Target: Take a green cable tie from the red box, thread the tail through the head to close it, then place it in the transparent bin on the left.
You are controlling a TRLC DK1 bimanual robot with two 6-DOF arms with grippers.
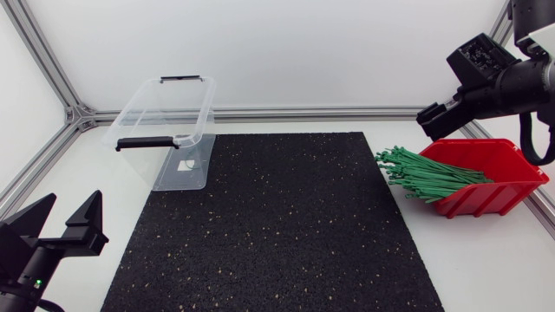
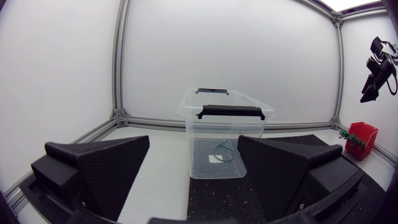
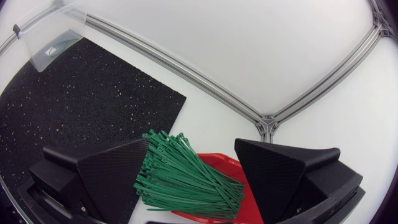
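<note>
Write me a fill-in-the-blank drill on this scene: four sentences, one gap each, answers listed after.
1. The box holding the green cable ties is ___ in colour.
2. The transparent bin has handles coloured ___.
3. The right gripper hangs over the cable ties with its fingers ___.
4. The left gripper, fingers apart near the table's front, holds ___.

Missing words: red; black; open; nothing
</note>
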